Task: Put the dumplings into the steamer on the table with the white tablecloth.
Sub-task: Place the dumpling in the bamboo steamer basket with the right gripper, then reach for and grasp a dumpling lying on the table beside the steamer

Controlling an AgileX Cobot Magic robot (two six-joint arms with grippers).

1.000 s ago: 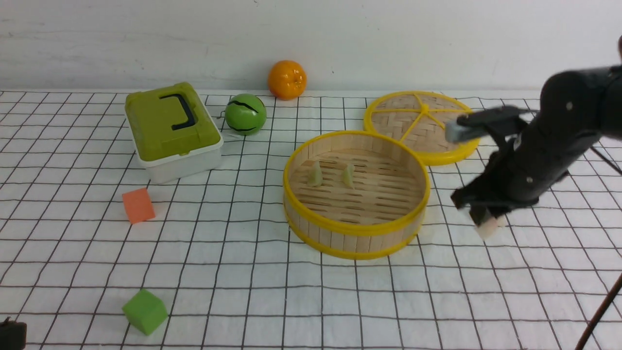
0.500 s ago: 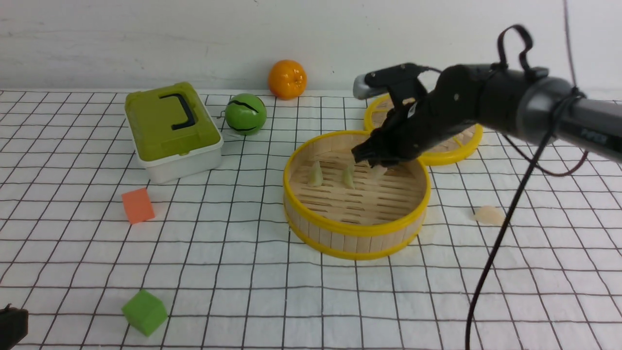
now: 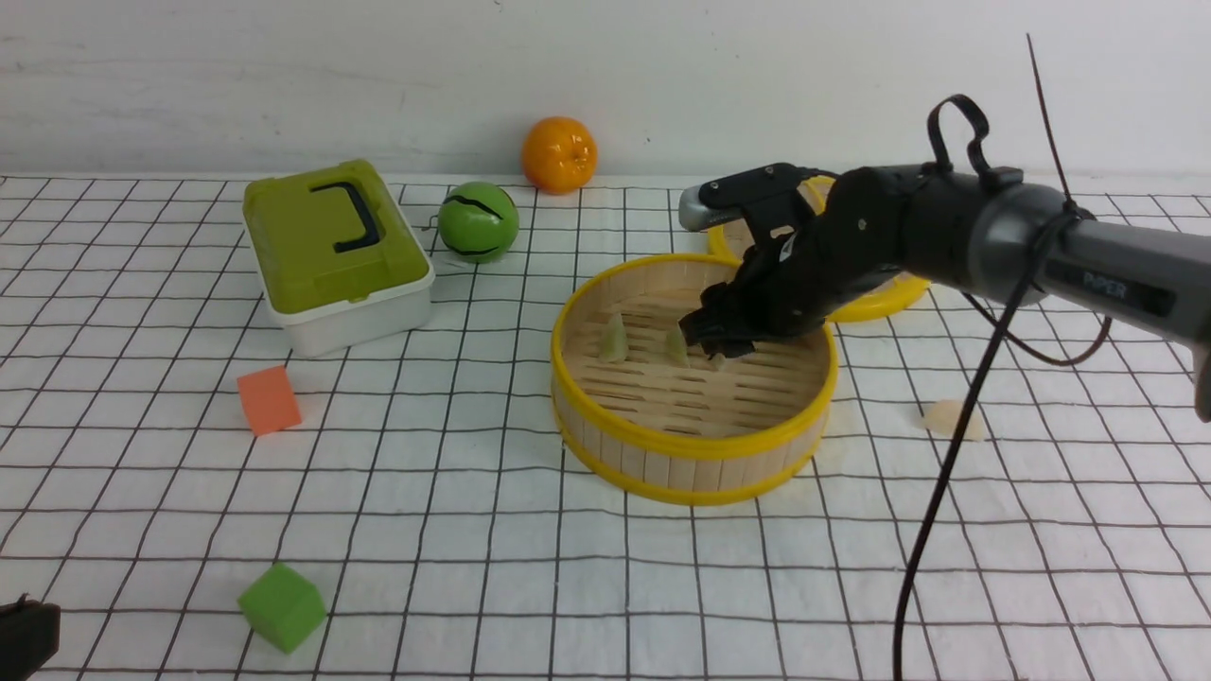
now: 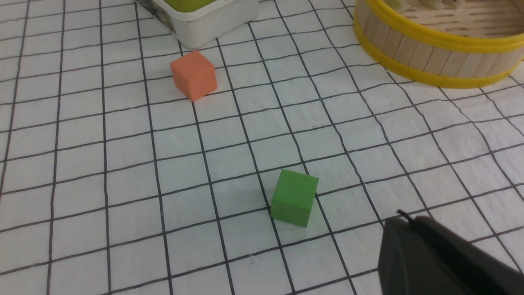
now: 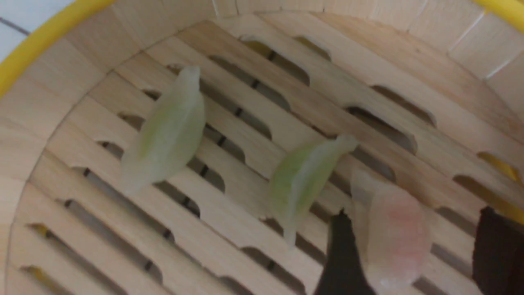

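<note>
Pink translucent dumpling (image 5: 391,233) lies between the spread right fingers (image 5: 339,262) inside the yellow-rimmed bamboo steamer (image 3: 691,446), left fingers (image 4: 430,254) closed; best to rise straight up.

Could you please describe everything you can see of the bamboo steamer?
The steamer is a large round basket that looks like bamboo, with bright yellow rims top and bottom, a wall of upright wooden strips and a slatted floor with slots. It stands upright and uncovered on the white gridded tablecloth. On its floor lie a pale green dumpling and a second green dumpling. A whitish-pink dumpling is between the open jaws of the right end effector, which reaches inside from the right.
</note>
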